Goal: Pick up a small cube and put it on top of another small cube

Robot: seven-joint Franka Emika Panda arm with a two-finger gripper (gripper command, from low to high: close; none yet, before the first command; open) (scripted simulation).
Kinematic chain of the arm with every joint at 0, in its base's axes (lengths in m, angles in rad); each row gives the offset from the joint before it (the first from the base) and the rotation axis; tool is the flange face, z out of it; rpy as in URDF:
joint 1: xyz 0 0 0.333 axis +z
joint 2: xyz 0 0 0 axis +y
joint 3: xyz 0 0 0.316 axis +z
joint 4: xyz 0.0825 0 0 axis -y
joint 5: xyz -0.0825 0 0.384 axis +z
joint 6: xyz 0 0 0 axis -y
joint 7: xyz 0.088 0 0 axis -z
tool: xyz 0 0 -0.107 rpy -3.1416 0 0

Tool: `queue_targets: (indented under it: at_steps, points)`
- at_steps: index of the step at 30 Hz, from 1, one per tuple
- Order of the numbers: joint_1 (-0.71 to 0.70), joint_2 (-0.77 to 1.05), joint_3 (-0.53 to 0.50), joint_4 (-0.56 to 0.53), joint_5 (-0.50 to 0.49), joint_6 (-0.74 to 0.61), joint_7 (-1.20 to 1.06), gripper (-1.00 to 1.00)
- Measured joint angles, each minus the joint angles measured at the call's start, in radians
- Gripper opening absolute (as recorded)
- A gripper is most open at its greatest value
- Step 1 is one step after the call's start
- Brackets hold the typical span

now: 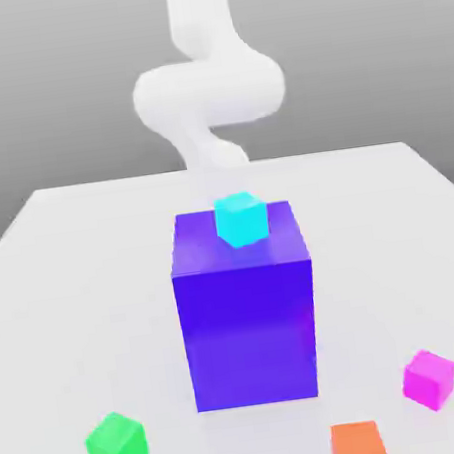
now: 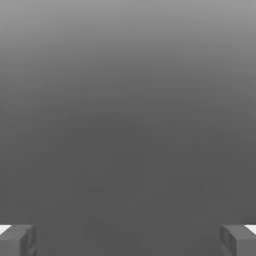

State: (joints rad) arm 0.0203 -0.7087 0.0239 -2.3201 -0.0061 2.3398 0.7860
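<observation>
The small magenta-pink cube (image 1: pixel 429 378) rests on the white table (image 1: pixel 68 292), near the front at the exterior view's right. A green cube (image 1: pixel 117 446) lies front left, and an orange cube (image 1: pixel 359 446) sits at the front edge beside the pink one. A cyan cube (image 1: pixel 240 218) stands on top of the big blue-purple block (image 1: pixel 247 319). My white arm (image 1: pixel 207 82) rises behind that block, far from the pink cube. In the hand view my gripper (image 2: pixel 128 240) is open, its grey fingertips (image 2: pixel 17 240) wide apart with nothing between them, facing a plain grey background.
The tall blue-purple block stands mid-table between the arm and the front cubes. Bare table surface lies to both sides of it and along the far edge (image 1: pixel 219 168).
</observation>
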Motion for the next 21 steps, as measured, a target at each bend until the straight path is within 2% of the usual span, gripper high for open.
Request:
queue_targets:
  at_steps: [21]
  points:
    - [0.203, 0.768, 0.196, -0.169, -0.106, 0.333, -0.079, 0.00]
